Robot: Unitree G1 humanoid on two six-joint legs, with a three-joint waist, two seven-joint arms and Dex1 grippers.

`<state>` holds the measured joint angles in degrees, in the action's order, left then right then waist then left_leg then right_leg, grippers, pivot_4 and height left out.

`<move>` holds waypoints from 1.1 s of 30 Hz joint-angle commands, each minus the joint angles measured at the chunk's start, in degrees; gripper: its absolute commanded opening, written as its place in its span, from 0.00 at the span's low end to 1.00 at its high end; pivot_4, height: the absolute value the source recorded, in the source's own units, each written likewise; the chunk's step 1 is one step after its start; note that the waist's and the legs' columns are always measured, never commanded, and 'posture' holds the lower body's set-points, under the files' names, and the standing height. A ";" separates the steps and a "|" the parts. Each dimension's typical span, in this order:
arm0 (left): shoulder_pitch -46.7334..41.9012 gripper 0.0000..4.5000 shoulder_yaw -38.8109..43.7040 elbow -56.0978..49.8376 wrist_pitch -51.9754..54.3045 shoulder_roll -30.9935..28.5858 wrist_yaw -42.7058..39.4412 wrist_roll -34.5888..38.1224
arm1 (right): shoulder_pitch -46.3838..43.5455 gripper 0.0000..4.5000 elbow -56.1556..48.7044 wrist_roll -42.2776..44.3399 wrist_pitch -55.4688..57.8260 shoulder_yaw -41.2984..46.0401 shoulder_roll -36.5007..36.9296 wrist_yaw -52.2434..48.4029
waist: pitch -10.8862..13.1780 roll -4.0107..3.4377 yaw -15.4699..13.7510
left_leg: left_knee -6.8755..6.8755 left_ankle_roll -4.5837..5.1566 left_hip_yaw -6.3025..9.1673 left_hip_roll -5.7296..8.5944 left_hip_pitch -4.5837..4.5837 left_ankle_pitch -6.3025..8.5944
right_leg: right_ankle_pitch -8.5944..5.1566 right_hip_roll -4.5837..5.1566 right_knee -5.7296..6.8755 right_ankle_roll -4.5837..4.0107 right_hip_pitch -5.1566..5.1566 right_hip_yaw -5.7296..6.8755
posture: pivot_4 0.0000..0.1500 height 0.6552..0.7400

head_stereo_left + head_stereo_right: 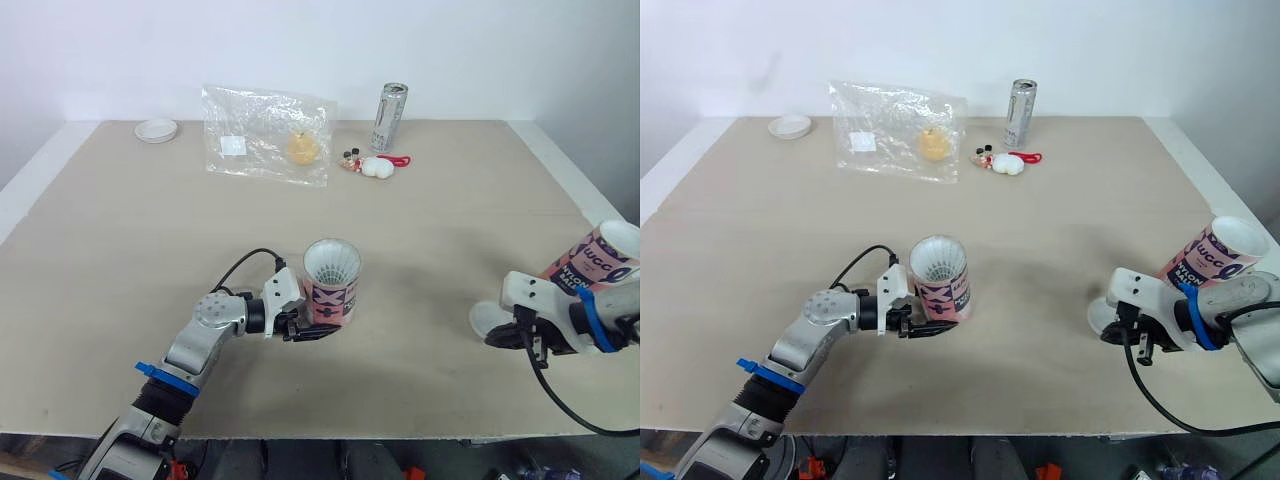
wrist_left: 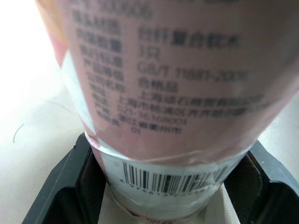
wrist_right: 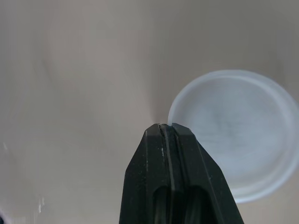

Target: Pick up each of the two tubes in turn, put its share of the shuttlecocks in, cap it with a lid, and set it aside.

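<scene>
The left end effector (image 1: 318, 328) grips the uncapped tube (image 1: 333, 298), shuttlecocks (image 1: 331, 262) inside, mid-counter (image 1: 450, 230); the right end effector (image 3: 168, 128), fingers pressed together, pinches a lid (image 3: 238, 135) by its rim; capping remains; the second tube (image 1: 598, 258) waits rightward.

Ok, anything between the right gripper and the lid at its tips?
Nothing visible. The right gripper, shut, has its tips closed on the rim of the lid. The second tube stands behind that arm, off the path.
</scene>
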<state>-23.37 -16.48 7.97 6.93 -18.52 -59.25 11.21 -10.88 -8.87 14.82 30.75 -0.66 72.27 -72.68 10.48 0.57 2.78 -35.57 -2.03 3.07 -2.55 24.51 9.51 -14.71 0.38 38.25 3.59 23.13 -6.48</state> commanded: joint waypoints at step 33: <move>-2.81 0.67 -1.05 7.54 -1.28 0.07 0.37 -2.16 | -60.93 0.01 3.09 12.78 -34.69 -30.15 -10.56 -19.82 | 0.02 -0.14 -0.08 | 0.01 -0.03 -0.21 -0.09 -0.08 -0.05 | 0.16 0.06 -0.07 -0.05 0.02 -0.07 | 1.00 1.00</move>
<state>-26.57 -17.31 12.97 4.69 -18.00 -60.31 11.26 -70.07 -5.32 25.90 -2.54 -30.99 61.31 -89.96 10.50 0.43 2.71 -35.56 -2.07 2.85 -2.63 24.43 9.47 -14.55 0.43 38.19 3.54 23.15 -6.54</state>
